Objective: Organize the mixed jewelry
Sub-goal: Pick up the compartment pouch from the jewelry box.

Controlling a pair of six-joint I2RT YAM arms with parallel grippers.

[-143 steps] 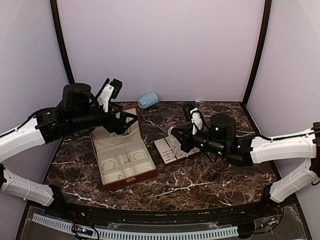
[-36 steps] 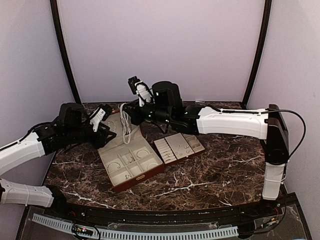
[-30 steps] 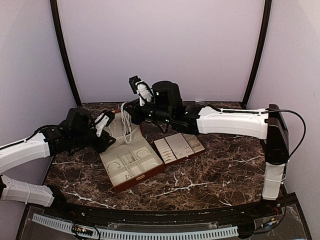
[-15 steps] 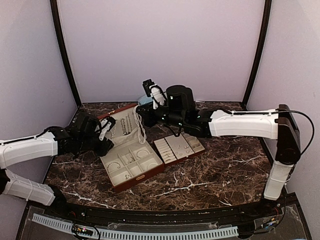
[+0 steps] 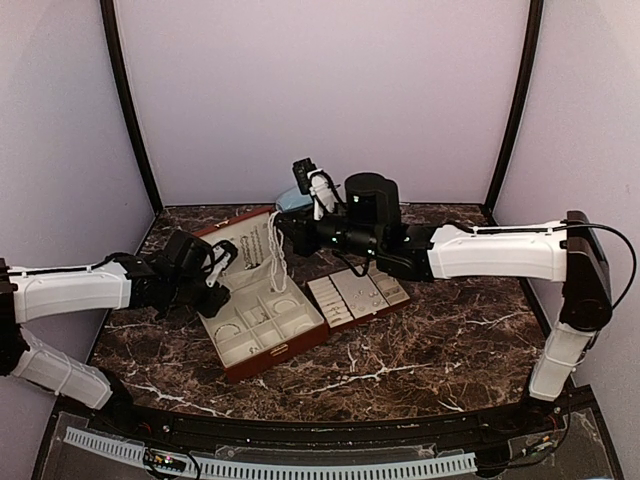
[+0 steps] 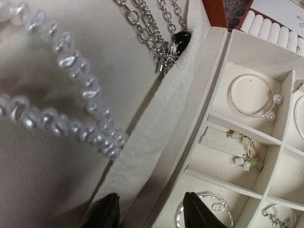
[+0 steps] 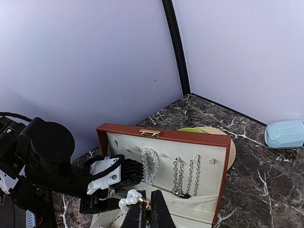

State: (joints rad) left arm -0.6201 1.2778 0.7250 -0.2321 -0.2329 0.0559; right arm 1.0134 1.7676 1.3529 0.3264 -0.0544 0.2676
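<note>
Centrally, our right gripper (image 7: 148, 203) pinches a pearl strand (image 7: 129, 200) above the open case (image 7: 161, 134); our left gripper (image 6: 152, 211) straddles its hinge, grip unclear to us.

A long pearl strand (image 5: 275, 250) hangs doubled in front of the case's (image 5: 280, 356) upright lid, its gold-clasp end pinched by the right gripper (image 7: 147, 209). Against the lid's cream lining hang a second pearl strand (image 7: 151, 166) and several silvery chains (image 7: 186, 175). In the case's compartments lie a thin bangle (image 6: 251, 95) with two pearl ends, a pale-beaded charm bracelet (image 6: 245, 154) and another silvery bangle (image 6: 204, 216).
</note>
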